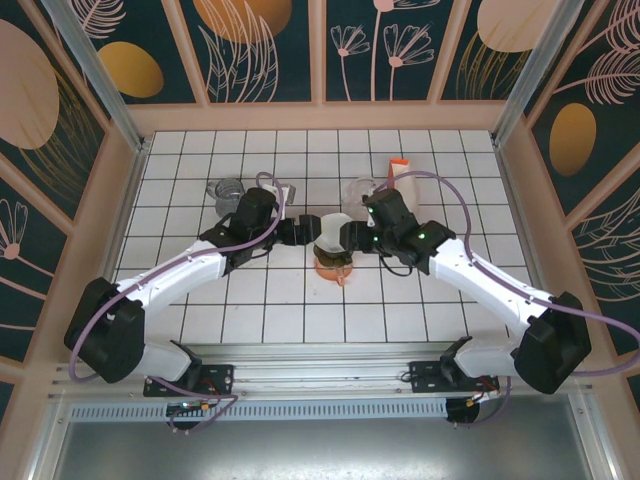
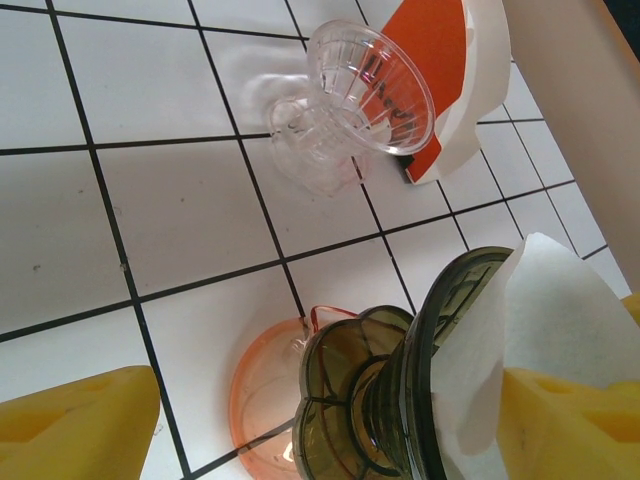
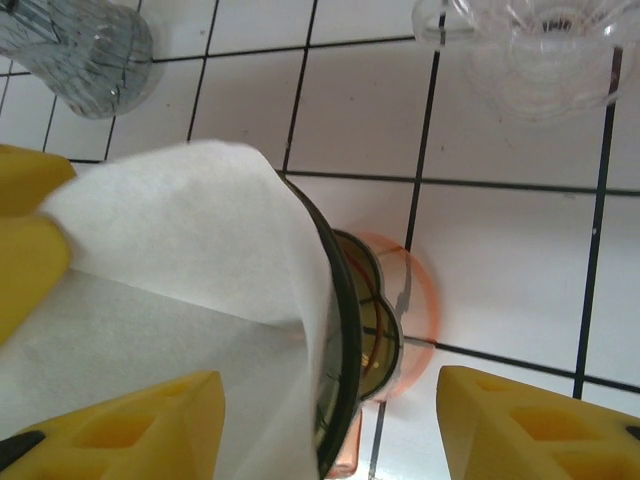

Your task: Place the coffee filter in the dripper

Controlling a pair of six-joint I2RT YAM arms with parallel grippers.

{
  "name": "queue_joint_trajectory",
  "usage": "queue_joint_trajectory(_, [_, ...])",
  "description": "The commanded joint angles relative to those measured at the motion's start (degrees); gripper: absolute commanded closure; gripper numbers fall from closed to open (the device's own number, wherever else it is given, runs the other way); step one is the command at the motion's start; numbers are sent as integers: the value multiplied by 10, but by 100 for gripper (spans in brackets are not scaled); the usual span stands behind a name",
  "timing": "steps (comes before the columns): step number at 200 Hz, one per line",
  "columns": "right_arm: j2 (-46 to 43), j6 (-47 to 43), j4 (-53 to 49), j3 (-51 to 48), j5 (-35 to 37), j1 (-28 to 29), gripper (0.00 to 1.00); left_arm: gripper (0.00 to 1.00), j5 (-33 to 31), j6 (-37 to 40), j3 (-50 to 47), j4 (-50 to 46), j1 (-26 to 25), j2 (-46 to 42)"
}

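Observation:
A dark olive dripper (image 2: 360,400) sits between my two grippers, its foot over an orange dripper (image 2: 255,400) on the tiles. The white coffee filter (image 2: 545,320) lies in its mouth and sticks out past the rim. My left gripper (image 2: 330,375) is open: one yellow finger (image 2: 575,425) rests against the filter, the other stands well clear of the foot. My right gripper (image 3: 330,375) is open around the dripper (image 3: 345,340). The filter (image 3: 180,260) drapes by its left finger, and its right finger (image 3: 540,420) stands apart from the foot. From above, both grippers (image 1: 300,230) (image 1: 362,235) meet at the dripper (image 1: 330,240).
A clear plastic dripper (image 2: 360,95) stands beyond, next to an orange-and-white filter box (image 2: 450,60). A clear glass (image 3: 80,40) stands further left on the tiled table (image 1: 200,160). Wooden walls close in the back and sides.

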Motion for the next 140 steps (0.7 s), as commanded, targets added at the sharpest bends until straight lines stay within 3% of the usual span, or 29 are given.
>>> queue_joint_trajectory(1, [16,-29,-27,46,35,5,39,14,-1,-3,-7,2,-1,2])
queue_joint_trajectory(140, [116,-79,-85,120,38,11,32,14,7,-13,-26,30,-2,0])
